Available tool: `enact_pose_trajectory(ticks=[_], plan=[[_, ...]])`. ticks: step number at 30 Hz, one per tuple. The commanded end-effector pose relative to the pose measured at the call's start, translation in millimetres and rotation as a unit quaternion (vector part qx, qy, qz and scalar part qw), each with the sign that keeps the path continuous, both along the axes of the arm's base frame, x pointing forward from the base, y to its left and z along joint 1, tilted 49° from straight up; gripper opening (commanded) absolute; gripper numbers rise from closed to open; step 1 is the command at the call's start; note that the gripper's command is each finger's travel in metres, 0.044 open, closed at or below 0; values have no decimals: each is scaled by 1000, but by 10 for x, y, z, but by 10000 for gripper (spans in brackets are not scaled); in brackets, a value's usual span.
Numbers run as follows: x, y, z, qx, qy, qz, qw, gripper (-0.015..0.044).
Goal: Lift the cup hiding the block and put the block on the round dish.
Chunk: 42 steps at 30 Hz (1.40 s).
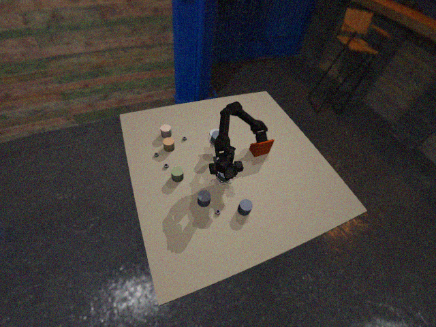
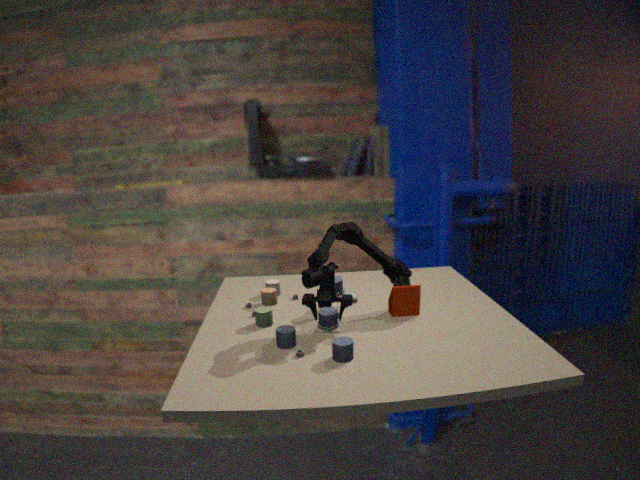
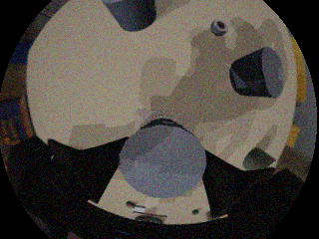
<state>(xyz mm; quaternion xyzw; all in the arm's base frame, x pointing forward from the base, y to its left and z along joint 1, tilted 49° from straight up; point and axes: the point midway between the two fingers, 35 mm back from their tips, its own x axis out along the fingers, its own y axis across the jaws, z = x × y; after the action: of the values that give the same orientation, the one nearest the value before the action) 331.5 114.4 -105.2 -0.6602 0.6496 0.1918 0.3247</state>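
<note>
The near blue-grey cup [image 1: 221,176] [image 2: 327,316] [image 3: 162,164] stands upright on a thin clear pan at the near end of the balance. My gripper [image 2: 328,320] is open and lowered around this cup, with one finger on each side. In the wrist view the cup's round top fills the space between the fingers. The far cup [image 1: 215,137] [image 2: 338,285] stands at the other end, partly behind the arm. The balance's beam is mostly hidden, and I cannot tell its tilt. No block shows. I cannot make out the dish clearly.
Two blue-grey cylinders [image 1: 244,206] [image 1: 204,197] stand in front of the balance. Green [image 1: 177,174], orange [image 1: 169,144] and pinkish [image 1: 165,131] cylinders stand to the left. Small dark rings, one [image 1: 217,212] near the front, lie about. An orange-red panel [image 1: 261,148] [image 2: 405,300] stands by the arm's base.
</note>
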Motion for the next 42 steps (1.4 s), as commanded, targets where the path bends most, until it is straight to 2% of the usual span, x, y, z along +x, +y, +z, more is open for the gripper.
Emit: enact_pose_trajectory(ticks=[1, 9, 21, 42], plan=[[-11, -30, -13, -4, 2, 2, 1000, 361], [-11, -30, -13, -4, 2, 2, 1000, 308], [1, 57, 47, -3, 2, 2, 1000, 0], [15, 271, 206, -1, 3, 3, 1000, 0]])
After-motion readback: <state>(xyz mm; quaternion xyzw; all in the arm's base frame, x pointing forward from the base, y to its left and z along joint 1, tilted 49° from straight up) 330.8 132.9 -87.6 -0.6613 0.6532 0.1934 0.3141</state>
